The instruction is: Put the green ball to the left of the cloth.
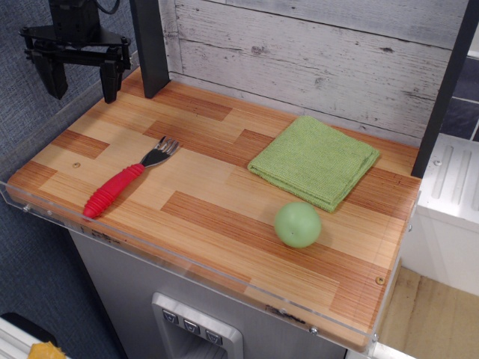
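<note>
Nearest you, the wooden surface (224, 217) carries everything. On it, the cloth (314, 159) lies folded flat toward the back wall; take it as your landmark. Your red-handled fork (123, 185) lies well left of the cloth. Just in front of the cloth sits the green ball (297, 224), untouched. Your pincer (81, 84) hangs released, holding nothing, far left of the cloth, so I'd judge the reach hasn't begun: travel over the ball, descend, close.
</note>
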{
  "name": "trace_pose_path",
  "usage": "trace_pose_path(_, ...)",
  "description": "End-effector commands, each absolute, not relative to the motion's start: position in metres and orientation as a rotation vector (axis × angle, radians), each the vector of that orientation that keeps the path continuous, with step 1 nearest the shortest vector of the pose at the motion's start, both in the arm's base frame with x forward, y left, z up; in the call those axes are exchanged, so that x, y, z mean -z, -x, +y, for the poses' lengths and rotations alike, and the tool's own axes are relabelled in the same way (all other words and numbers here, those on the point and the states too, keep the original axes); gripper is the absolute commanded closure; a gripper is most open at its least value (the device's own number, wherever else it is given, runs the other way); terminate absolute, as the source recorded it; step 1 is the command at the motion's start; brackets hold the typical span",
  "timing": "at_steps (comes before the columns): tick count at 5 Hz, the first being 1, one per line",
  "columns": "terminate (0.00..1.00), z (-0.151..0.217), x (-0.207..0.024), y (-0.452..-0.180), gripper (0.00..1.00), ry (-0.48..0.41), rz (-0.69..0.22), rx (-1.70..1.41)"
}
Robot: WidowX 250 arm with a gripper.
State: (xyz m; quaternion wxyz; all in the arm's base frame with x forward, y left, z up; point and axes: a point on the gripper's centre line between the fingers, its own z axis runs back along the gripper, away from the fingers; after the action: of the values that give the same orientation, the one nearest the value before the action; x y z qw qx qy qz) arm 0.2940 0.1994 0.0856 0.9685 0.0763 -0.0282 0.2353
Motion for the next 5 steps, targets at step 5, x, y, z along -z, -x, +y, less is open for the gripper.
trace_pose_path(5, 0.0, 0.039, -0.108, -0.275, 0.0, 0.059, -0.094, -0.366)
